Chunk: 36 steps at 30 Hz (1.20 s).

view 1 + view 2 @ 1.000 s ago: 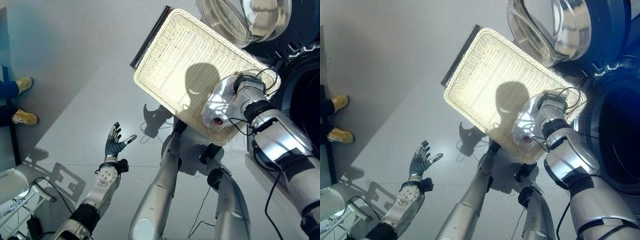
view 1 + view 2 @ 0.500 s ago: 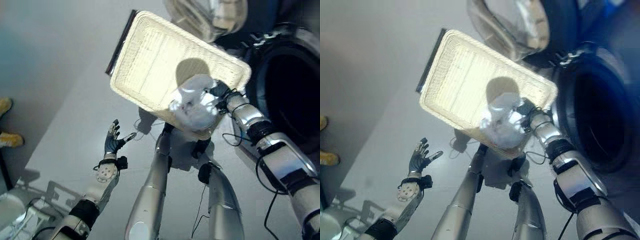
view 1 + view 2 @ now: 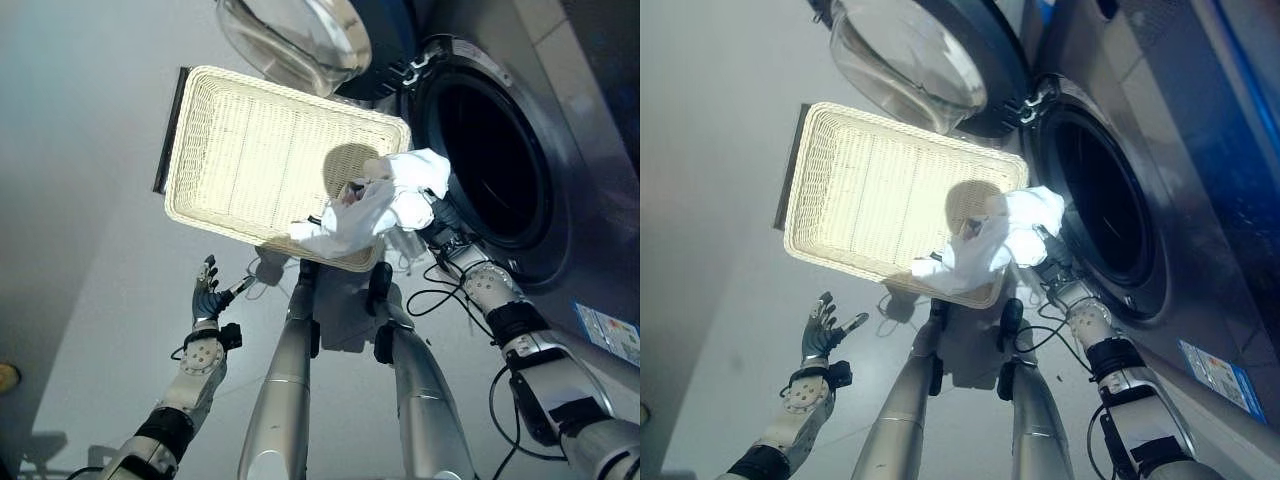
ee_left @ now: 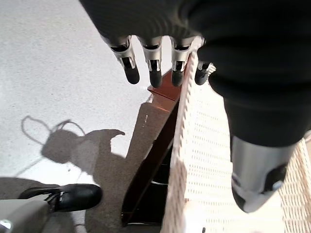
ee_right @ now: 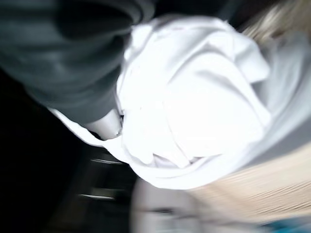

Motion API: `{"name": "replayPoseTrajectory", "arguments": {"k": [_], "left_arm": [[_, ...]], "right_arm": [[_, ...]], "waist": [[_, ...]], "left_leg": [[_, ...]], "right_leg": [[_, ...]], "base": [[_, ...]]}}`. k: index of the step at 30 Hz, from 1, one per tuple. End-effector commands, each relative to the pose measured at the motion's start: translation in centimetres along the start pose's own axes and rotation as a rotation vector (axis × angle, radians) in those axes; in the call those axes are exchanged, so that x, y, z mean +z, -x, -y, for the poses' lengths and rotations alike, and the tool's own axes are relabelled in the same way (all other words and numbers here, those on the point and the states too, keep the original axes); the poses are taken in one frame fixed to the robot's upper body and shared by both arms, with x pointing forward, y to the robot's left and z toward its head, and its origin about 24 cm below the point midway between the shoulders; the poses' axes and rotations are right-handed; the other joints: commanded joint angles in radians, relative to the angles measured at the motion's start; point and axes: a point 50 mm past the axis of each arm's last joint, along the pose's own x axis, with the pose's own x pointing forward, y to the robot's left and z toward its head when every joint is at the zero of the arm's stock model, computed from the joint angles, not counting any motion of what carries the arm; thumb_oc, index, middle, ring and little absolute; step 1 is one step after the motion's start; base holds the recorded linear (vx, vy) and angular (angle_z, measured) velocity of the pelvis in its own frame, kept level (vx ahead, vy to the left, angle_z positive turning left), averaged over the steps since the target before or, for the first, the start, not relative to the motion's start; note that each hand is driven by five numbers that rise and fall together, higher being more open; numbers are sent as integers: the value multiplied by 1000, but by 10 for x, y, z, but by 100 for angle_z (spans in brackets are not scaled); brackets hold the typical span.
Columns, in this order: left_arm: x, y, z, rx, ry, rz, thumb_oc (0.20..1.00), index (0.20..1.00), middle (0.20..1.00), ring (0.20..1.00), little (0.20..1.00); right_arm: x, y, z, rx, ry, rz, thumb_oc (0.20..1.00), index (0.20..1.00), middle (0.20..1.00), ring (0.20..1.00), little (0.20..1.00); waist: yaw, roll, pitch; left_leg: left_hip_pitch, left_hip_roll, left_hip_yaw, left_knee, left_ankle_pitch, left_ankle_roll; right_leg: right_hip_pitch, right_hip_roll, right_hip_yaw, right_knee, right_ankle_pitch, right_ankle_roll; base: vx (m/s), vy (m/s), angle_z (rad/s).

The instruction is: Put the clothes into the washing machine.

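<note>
Lifted clear since a second ago, the white garment (image 3: 385,205) now hangs off the right hand (image 3: 437,222) above the basket's corner, where earlier it was bunched low inside the basket; the head camera has swung too, so the washing machine's drum opening (image 3: 485,160) now shows fully.

From the left eye, the wicker basket (image 3: 250,150) lies on a dark brown stand at about ten o'clock from the cloth, and looks bare of other clothes. The drum mouth sits at two o'clock from the bundle, close by, and the glass door (image 3: 290,35) stands swung open at twelve. The left hand (image 3: 207,300) hovers at seven o'clock, fingers spread and holding nothing.

From the right eye, the same layout: cloth between basket rim and drum, not yet past the opening.

The left wrist camera shows its straight, relaxed fingers (image 4: 154,73) above the floor beside the basket's edge.

The right wrist camera has the white cloth pressed against the hand's dark cover (the fingers are buried in it, so I cannot tell how they grip).

My read: picked up, carried most of the way; pushing it into the drum and letting go remain.
</note>
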Motion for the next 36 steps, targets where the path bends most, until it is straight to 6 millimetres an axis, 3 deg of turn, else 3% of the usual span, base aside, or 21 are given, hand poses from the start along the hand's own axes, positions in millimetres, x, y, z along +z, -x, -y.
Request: {"name": "replayPoseTrajectory", "arguments": {"k": [1,3,4,5,6,12,18,19,20,22,23,25,27,32,33,34,35,36], "left_arm": [[-1,8,14,3,13,50,1000,1000,1000,1000,1000],[-3,9,15,1,15,46,1000,1000,1000,1000,1000],[-4,11,19,-4,15,41,1000,1000,1000,1000,1000],[-4,11,19,-5,15,40,1000,1000,1000,1000,1000],[-5,12,22,-9,12,35,1000,1000,1000,1000,1000],[1,9,26,-31,2,30,1000,1000,1000,1000,1000],[-1,10,20,-63,-23,1,1000,1000,1000,1000,1000],[-1,9,18,-69,-27,-7,1000,1000,1000,1000,1000],[-1,9,17,-74,-30,-11,1000,1000,1000,1000,1000],[-3,9,17,-83,-34,-18,1000,1000,1000,1000,1000],[-5,11,19,-100,-45,-27,1000,1000,1000,1000,1000],[-5,10,20,-109,-47,-31,1000,1000,1000,1000,1000],[-6,11,22,-125,-56,-27,1000,1000,1000,1000,1000],[-5,11,24,-138,-66,-20,1000,1000,1000,1000,1000],[-5,11,26,-143,-66,-16,1000,1000,1000,1000,1000],[-5,11,26,-143,-66,-16,1000,1000,1000,1000,1000],[-5,11,29,-149,-64,-12,1000,1000,1000,1000,1000],[-7,12,28,-148,-60,-11,1000,1000,1000,1000,1000]], "right_arm": [[95,5,-16,-15,-350,530,200,200,200,200,200],[113,11,-11,-58,-434,643,200,200,200,200,200],[136,22,-11,-139,-515,812,200,200,200,200,200],[139,24,-11,-153,-528,841,200,200,200,200,200],[157,39,-11,-253,-638,1022,200,200,200,200,200],[191,75,-10,-417,-812,1363,200,200,200,200,200],[208,100,1,-504,-830,1514,200,200,200,200,200],[211,102,3,-523,-817,1515,253,253,253,253,253],[213,102,4,-529,-811,1505,457,457,457,457,457],[212,99,4,-534,-815,1475,680,680,680,680,680],[207,87,0,-495,-794,1372,1000,1000,1000,1000,1000],[198,70,0,-463,-728,1217,1000,1000,1000,1000,1000],[170,37,5,-383,-551,908,1000,1000,1000,1000,1000],[155,21,6,-384,-331,706,1000,1000,1000,1000,1000],[161,20,-6,-479,32,735,1000,1000,1000,1000,1000],[161,20,-6,-479,32,735,1000,1000,1000,1000,1000],[172,20,-44,-520,578,907,1000,1000,1000,1000,1000],[174,19,-68,-491,785,1010,1000,1000,1000,1000,1000]], "waist": [[-13,62,8],[-16,69,8],[-20,78,8],[-20,79,8],[-22,85,8],[-19,101,8],[-12,109,8],[-8,110,8],[-6,110,8],[-3,110,8],[0,110,8],[4,111,8],[9,110,8],[17,111,8],[21,114,8],[21,114,8],[28,119,8],[27,122,8]], "left_leg": [[66,-106,31,-21,-61,79],[69,-106,33,-21,-64,78],[69,-107,36,-14,-68,75],[68,-107,36,-13,-68,75],[67,-106,36,-9,-71,72],[46,-110,28,0,-58,75],[52,-114,18,3,-60,75],[41,-114,16,9,-53,75],[40,-114,15,12,-53,75],[39,-115,14,16,-52,76],[45,-117,12,21,-62,78],[43,-119,7,25,-61,79],[40,-119,7,22,-55,83],[38,-121,7,25,-53,86],[34,-121,8,26,-51,86],[34,-121,8,26,-51,86],[29,-121,10,27,-51,86],[26,-121,13,30,-53,84]], "right_leg": [[34,30,-10,-52,86,66],[39,28,-6,-56,85,66],[42,25,-4,-59,84,65],[42,24,-4,-59,84,65],[45,22,-4,-59,82,64],[39,25,-7,-51,79,53],[55,24,-14,-27,50,47],[48,24,-19,-22,54,44],[49,23,-22,-20,52,44],[49,22,-25,-16,51,44],[56,20,-28,-6,36,44],[53,22,-29,0,34,42],[51,21,-32,3,36,42],[48,20,-38,6,38,41],[45,17,-42,5,40,40],[45,17,-42,5,40,40],[41,15,-46,2,42,40],[38,13,-46,3,41,40]], "base": [[1,33,-17],[15,24,-10],[21,11,-6],[31,4,-3],[22,3,-4],[12,-7,-1],[33,-21,5],[25,-31,5],[24,-34,6],[29,-37,8],[26,-48,11],[26,-25,7],[4,-12,4],[-1,-4,1],[0,0,0],[-21,-3,-6],[-16,24,-8],[-23,60,-10]]}}
